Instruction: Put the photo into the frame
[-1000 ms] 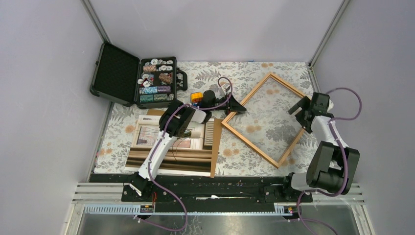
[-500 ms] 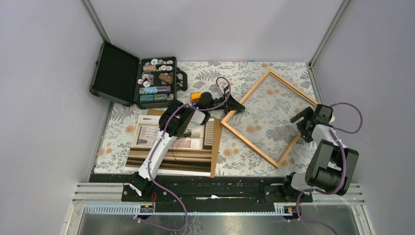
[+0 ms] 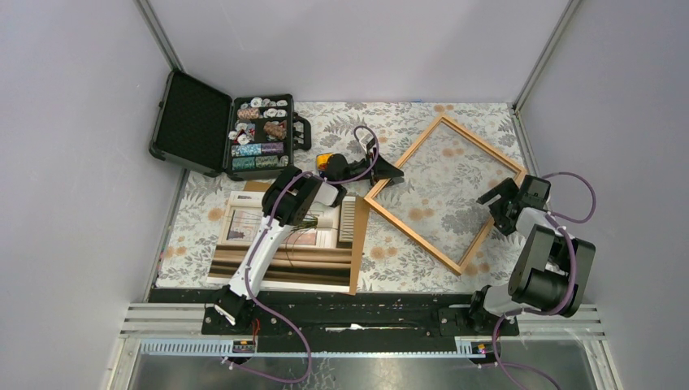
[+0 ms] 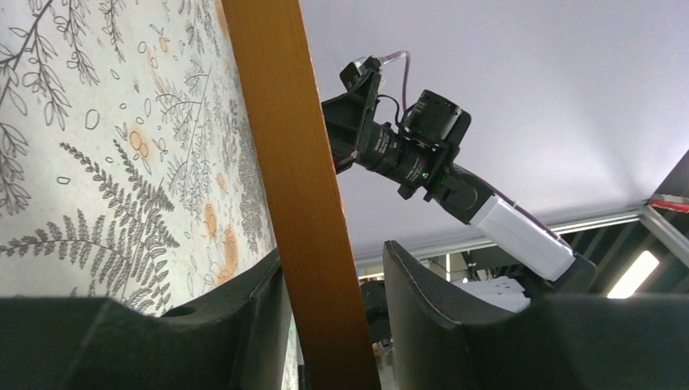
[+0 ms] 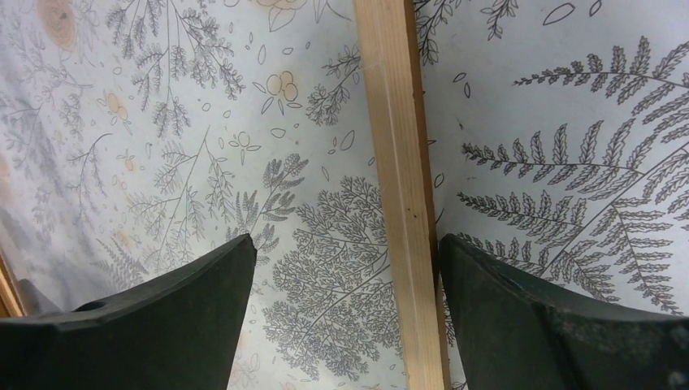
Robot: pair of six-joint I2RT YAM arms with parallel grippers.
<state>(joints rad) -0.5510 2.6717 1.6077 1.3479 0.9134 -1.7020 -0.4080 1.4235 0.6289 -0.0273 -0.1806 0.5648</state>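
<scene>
Photo [image 3: 317, 264] lies face up on the brown backing board [image 3: 358, 244], well left of the frame [image 3: 413, 236], unmoved. Left gripper [image 4: 331, 276] is clamped on the rail at the frame's left corner. The frame now sits slightly farther back and left than a second ago. Right gripper [image 5: 345, 244] straddles the frame's right rail with jaws wide apart, and has drawn back nearward.

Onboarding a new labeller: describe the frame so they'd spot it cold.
On the floral table, look at the right half. The frame is the light wooden rectangle lying cornerwise there. Unlike the photo and black case on the left, it is hollow, with cloth showing through.
</scene>
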